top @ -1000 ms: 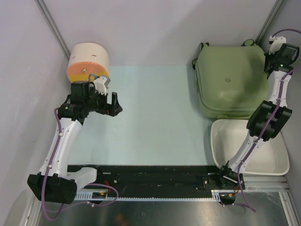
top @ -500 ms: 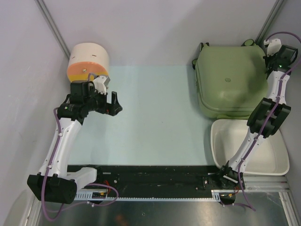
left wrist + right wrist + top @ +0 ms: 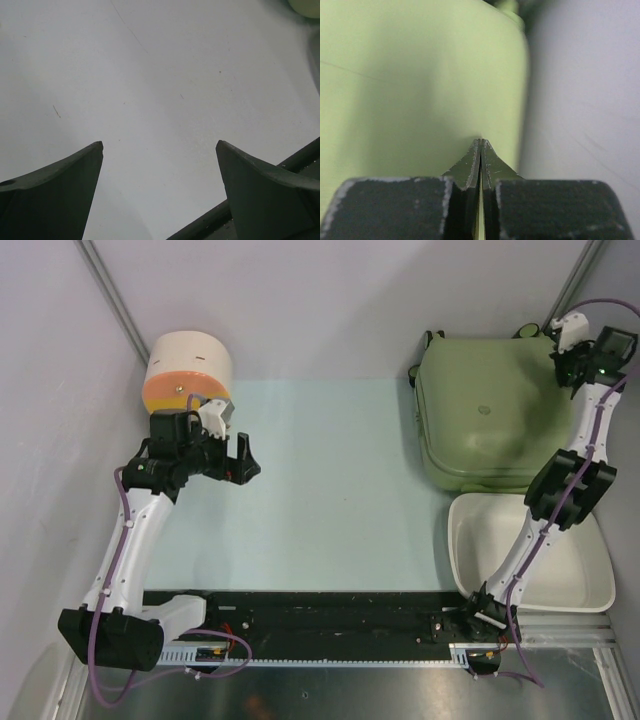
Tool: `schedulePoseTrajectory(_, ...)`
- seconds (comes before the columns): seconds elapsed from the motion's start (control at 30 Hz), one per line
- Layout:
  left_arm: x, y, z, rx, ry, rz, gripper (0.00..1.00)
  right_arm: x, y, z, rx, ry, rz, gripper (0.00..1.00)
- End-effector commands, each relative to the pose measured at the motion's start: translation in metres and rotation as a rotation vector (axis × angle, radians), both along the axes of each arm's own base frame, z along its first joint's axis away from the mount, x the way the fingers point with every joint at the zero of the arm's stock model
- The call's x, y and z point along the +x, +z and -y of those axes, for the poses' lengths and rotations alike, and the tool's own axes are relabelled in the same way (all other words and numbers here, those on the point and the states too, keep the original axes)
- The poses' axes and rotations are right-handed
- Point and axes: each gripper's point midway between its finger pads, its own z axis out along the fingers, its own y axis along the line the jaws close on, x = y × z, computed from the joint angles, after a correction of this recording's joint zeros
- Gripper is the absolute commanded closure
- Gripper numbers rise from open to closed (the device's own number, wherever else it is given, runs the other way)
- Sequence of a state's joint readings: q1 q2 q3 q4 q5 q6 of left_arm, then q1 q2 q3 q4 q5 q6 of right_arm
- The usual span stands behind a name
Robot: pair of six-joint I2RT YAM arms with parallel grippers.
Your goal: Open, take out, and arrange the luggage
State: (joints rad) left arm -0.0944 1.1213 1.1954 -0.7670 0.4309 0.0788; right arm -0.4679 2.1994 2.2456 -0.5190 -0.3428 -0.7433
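The luggage (image 3: 485, 420), a pale olive-green soft-shell suitcase, lies closed and flat at the far right of the table, its small wheels toward the back wall. My right gripper (image 3: 568, 364) is at its far right corner. In the right wrist view the right gripper (image 3: 481, 142) has its tips pressed together against the green shell (image 3: 410, 85) near its edge; I cannot tell whether anything is pinched between them. My left gripper (image 3: 243, 458) is open and empty over the mat at the left, far from the luggage. It also shows in the left wrist view (image 3: 160, 145) above bare table.
A round cream-and-orange drum-shaped container (image 3: 188, 375) stands at the far left, just behind the left arm. A white oval basin (image 3: 480, 530) sits in front of the luggage at the near right, with the right arm passing over it. Grey walls enclose the back and sides.
My right gripper has moved toward the back wall and slightly left along the luggage's right edge, reaching the far right corner. The left arm has not moved.
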Motion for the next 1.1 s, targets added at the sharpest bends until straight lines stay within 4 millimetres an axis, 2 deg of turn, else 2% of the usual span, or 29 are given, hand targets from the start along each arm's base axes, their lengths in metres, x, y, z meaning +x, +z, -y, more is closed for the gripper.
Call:
schedulePoseTrajectory(0.0,0.004,0.022,0.005,-0.002,-0.042,0.079,0.00,-0.009,-0.096,-0.115,0.312,0.185,-0.299,1.00)
schedulePoseTrajectory(0.07,0.004,0.020,0.006,0.002,-0.050,0.078,0.00,-0.004,-0.087,-0.109,0.295,0.140,-0.267,1.00)
schedulePoseTrajectory(0.13,0.005,0.018,0.006,0.004,-0.053,0.075,0.00,0.004,-0.059,-0.093,0.221,0.050,-0.179,1.00)
schedulePoseTrajectory(0.17,0.005,0.018,0.006,0.003,-0.056,0.075,0.00,0.005,-0.051,-0.084,0.195,0.006,-0.148,1.00)
schedulePoseTrajectory(0.2,0.005,0.018,0.006,0.002,-0.055,0.072,0.00,0.007,-0.044,-0.067,0.135,-0.065,-0.104,1.00)
schedulePoseTrajectory(0.27,0.007,0.019,0.007,0.002,-0.057,0.074,0.00,0.004,-0.031,-0.051,0.082,-0.110,-0.067,1.00)
schedulePoseTrajectory(0.3,0.008,0.021,0.007,0.001,-0.058,0.077,0.00,0.002,-0.025,-0.034,0.051,-0.156,-0.053,1.00)
schedulePoseTrajectory(0.47,0.008,0.024,0.007,0.002,-0.060,0.086,0.00,-0.013,-0.025,0.022,-0.034,-0.253,-0.062,1.00)
schedulePoseTrajectory(0.53,0.007,0.022,0.007,0.003,-0.061,0.084,0.00,-0.019,-0.034,0.038,-0.050,-0.269,-0.084,1.00)
schedulePoseTrajectory(0.67,0.006,0.022,0.007,0.003,-0.062,0.084,0.00,-0.025,-0.053,0.054,-0.083,-0.263,-0.132,1.00)
schedulePoseTrajectory(0.83,0.006,0.021,0.007,0.000,-0.062,0.082,0.00,-0.032,-0.092,0.054,-0.092,-0.209,-0.245,1.00)
schedulePoseTrajectory(0.93,0.005,0.022,0.007,-0.002,-0.061,0.084,0.00,-0.039,-0.114,0.039,-0.028,-0.107,-0.308,1.00)
schedulePoseTrajectory(0.97,0.005,0.021,0.007,-0.002,-0.059,0.081,0.00,-0.044,-0.127,0.025,0.030,-0.054,-0.344,1.00)
schedulePoseTrajectory(1.03,0.006,0.021,0.008,-0.006,-0.056,0.076,0.00,-0.044,-0.135,0.010,0.077,0.006,-0.372,1.00)
schedulePoseTrajectory(1.07,0.006,0.022,0.008,-0.009,-0.057,0.076,0.00,-0.050,-0.151,-0.006,0.138,0.055,-0.426,1.00)
